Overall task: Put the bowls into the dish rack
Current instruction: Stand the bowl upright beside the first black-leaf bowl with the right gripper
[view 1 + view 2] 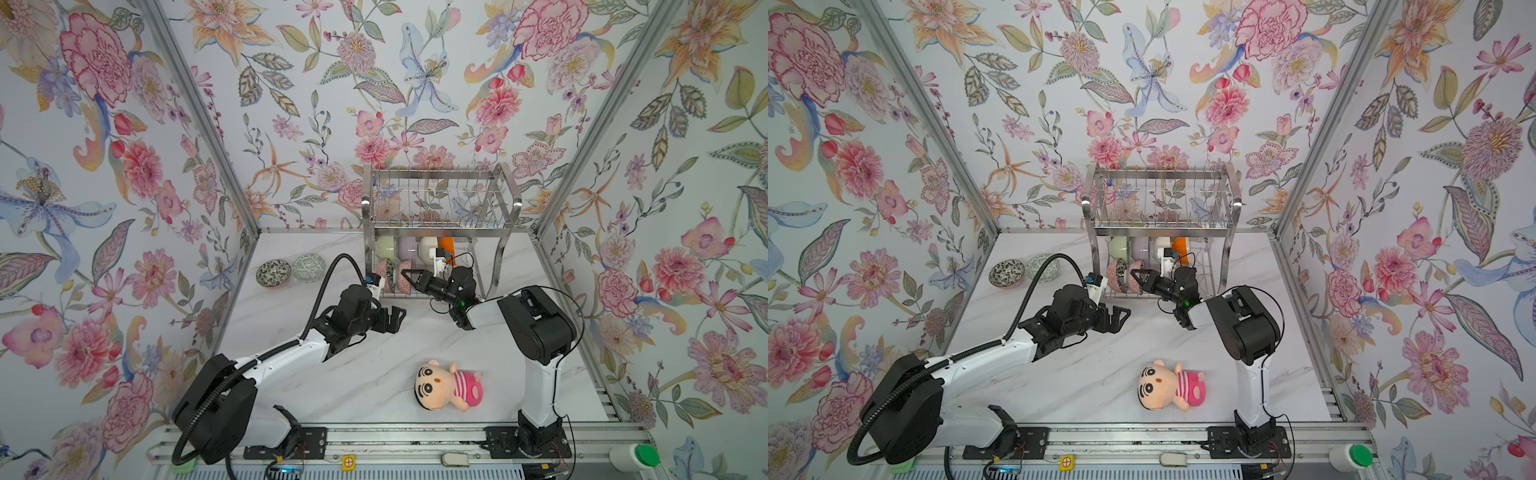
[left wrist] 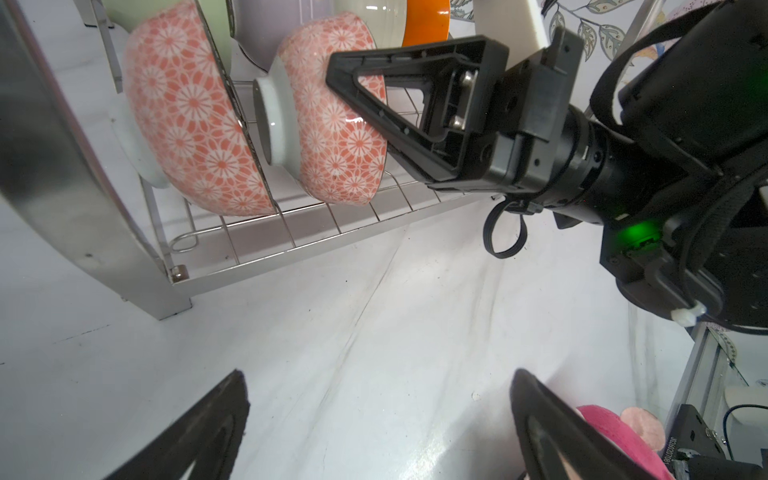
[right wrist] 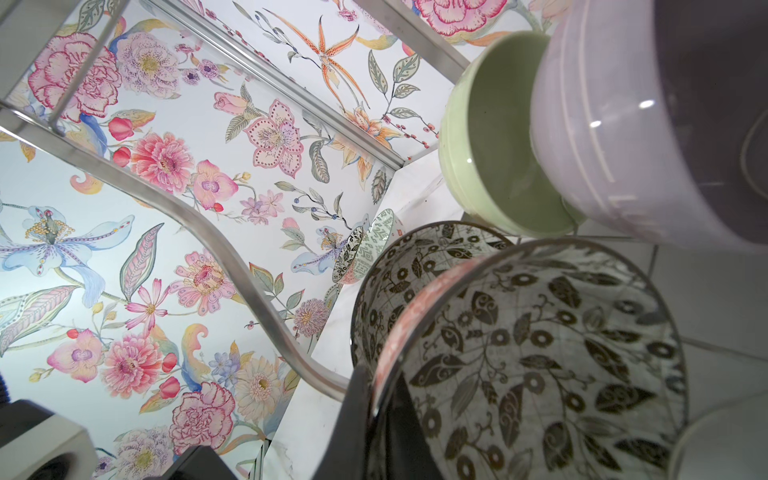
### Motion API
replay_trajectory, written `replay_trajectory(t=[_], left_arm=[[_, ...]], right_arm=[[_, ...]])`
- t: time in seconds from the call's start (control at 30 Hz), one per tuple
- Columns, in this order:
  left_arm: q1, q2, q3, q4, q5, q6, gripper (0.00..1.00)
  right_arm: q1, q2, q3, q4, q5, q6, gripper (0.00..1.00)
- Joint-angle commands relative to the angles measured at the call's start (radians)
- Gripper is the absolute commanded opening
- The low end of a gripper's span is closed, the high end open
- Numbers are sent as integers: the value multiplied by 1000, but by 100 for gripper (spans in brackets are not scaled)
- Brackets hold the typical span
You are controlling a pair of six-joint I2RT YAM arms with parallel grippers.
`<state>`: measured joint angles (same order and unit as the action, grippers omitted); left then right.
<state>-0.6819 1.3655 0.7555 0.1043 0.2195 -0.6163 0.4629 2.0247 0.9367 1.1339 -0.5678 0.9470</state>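
**Ana:** Where's the bowl being handled?

**Ben:** The flowered bowl [image 2: 332, 137] stands on edge in the front row of the dish rack's [image 1: 440, 230] lower shelf, just beside its twin [image 2: 187, 124]. Its foot faces its twin. The right gripper [image 2: 330, 77] is pinched tight on its rim. The right wrist view shows the rim running down between the fingers, one inside and one outside.

**Ana:** Why grip the rim?

**Ben:** My guess is that the thin lip is the only part narrow jaws can close on. It also lets the bowl go in on edge between the wires, where it takes little room. It looks seated, so letting go seems the next step.

**Ana:** And the others?

**Ben:** Four plain ones stand in the row behind it: the green bowl [image 1: 384, 247], lavender bowl [image 1: 406, 248], cream bowl [image 1: 428, 246] and orange bowl [image 1: 446, 245]. Two are not yet loaded — the dark bowl [image 1: 273, 273] and the teal bowl [image 1: 308, 267] sit side by side, mouths up, on the table [image 1: 374, 374], well left of the rack.

**Ana:** The other arm?

**Ben:** The left gripper [image 1: 397, 320] is spread wide with nothing in it, low over the table in front of the rack. It is probably parked there to stay clear of the working arm. The doll [image 1: 449, 384] lies near the front edge, well apart from the bowls.
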Motion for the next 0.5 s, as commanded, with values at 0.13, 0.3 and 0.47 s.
replay_trajectory(t=[0.13,0.3,0.47], left_arm=[[-12,12,30,-16,-22,12,99],[-12,9,24,-14,-20,1,99],[-12,3,22,-18,-23,1,99]], right_arm=[[-8,16,22,-22,8,-40,7],[-7,28,37,-26,12,-37,10],[-9,41,57,-34,25,-33,10]])
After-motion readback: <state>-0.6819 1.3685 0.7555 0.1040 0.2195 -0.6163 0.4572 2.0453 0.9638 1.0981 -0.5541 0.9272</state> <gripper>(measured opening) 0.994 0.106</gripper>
